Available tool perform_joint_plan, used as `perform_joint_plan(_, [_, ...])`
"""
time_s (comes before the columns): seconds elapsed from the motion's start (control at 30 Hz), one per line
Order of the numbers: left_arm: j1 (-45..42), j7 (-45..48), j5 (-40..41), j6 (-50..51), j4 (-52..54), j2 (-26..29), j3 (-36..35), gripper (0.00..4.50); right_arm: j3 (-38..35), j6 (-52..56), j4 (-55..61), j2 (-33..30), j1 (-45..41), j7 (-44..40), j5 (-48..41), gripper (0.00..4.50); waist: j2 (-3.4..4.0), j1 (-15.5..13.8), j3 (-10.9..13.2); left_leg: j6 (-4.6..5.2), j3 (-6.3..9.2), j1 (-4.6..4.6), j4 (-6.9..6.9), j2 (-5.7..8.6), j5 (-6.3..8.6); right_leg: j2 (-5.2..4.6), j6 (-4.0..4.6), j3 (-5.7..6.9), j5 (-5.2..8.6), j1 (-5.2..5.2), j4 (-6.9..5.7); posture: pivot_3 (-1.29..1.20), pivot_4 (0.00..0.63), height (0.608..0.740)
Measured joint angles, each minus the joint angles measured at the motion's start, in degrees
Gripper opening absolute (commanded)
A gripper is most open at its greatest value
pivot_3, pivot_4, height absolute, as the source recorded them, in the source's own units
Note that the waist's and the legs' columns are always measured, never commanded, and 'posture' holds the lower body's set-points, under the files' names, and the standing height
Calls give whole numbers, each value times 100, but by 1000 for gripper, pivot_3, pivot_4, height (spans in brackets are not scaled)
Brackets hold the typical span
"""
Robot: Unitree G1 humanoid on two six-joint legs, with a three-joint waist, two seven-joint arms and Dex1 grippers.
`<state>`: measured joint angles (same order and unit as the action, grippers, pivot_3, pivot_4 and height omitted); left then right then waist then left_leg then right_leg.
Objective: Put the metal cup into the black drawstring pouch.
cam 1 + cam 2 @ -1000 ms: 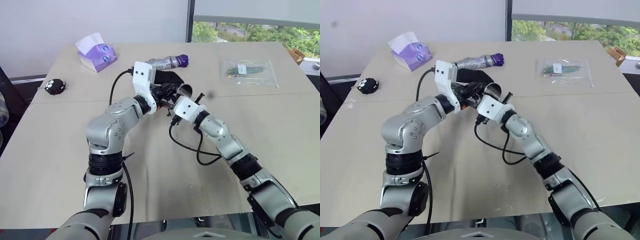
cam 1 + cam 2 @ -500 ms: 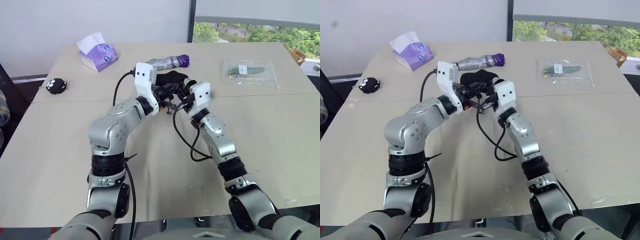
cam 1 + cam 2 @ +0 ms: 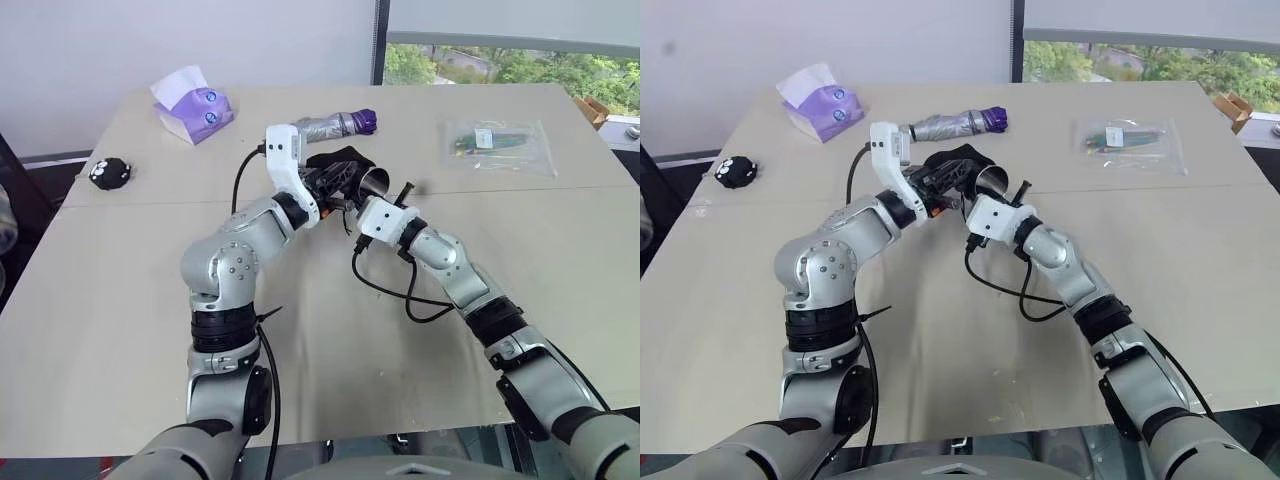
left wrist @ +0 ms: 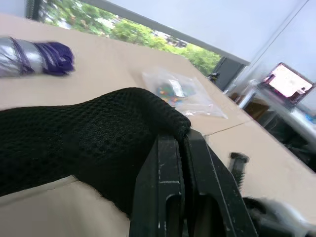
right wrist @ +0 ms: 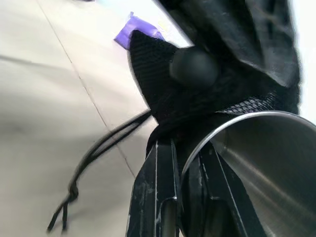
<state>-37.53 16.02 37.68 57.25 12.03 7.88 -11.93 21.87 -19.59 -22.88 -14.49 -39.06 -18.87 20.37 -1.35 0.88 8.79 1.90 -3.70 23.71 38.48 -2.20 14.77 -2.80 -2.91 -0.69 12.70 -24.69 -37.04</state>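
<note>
The black drawstring pouch (image 3: 338,160) hangs above the table's middle with my left gripper (image 3: 328,186) shut on its mesh edge (image 4: 89,143). The metal cup (image 3: 374,182) lies on its side right against the pouch, its shiny open mouth (image 5: 266,163) turned toward my right arm. My right gripper (image 3: 372,197) is shut on the cup's rim, one finger (image 5: 157,192) outside and the other inside. Pouch fabric (image 5: 163,74) wraps the rim's far side. How far the cup sits in the pouch is hidden. The drawstring cords (image 5: 94,148) dangle below.
A silver folded umbrella with a purple end (image 3: 332,125) lies just behind the pouch. A purple tissue pack (image 3: 193,105) stands at the back left, and a small black round object (image 3: 110,172) lies at the left edge. A clear plastic bag (image 3: 497,140) lies back right.
My right forearm swung in close with its wrist rolled up, hiding the cup, then dropped back out to the right so the cup's mouth shows again. Both grips have held.
</note>
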Motion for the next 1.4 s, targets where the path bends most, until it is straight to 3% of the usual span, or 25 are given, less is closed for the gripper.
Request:
perform_joint_plan(0.07, [0,-7,129,102,3,-2,-56,0,3,50,160,-95,13,-99,57,968,0,2,0,0,0,-1,0,0,0,0,0,-1,0,0,0,0,150,740])
perform_joint_plan(0.2, [3,-228,474,288,-14,-214,-266,0,-20,195,539,-129,206,-279,21,2602,-1,-3,0,0,2,-1,0,-1,0,0,0,1,0,0,-1,0,150,740])
perform_joint_plan(0.3, [2,-465,837,376,-115,-386,-623,0,-62,457,1102,-222,480,-594,-239,4034,-1,-6,-1,0,3,-2,0,-1,0,0,0,0,0,2,-1,0,150,740])
perform_joint_plan(0.67, [67,-917,1480,458,-278,-526,-976,0,-523,1963,2732,-381,1147,-1393,-1314,4034,-2,-19,-1,1,10,-1,3,3,0,0,0,8,0,7,0,0,150,740])
perform_joint_plan(1.0, [67,-1235,1949,430,-413,-595,-1092,0,-1043,2848,3581,-405,1669,-1367,-1863,4034,-3,-25,-2,1,13,-1,5,5,0,1,0,11,0,8,-1,0,150,740])
perform_joint_plan(1.23, [66,-1331,2113,357,-491,-556,-1101,0,-1069,5010,4366,-25,2221,-1334,-2889,4034,-8,-21,-5,4,17,-4,7,6,1,2,1,15,0,15,-1,0,150,740])
perform_joint_plan(1.4, [49,-1347,2179,321,-611,-548,-1052,0,-972,5310,3162,911,1713,-776,-2920,4034,-11,-3,-6,4,18,-8,8,5,1,10,3,13,-1,15,-4,0,150,740])
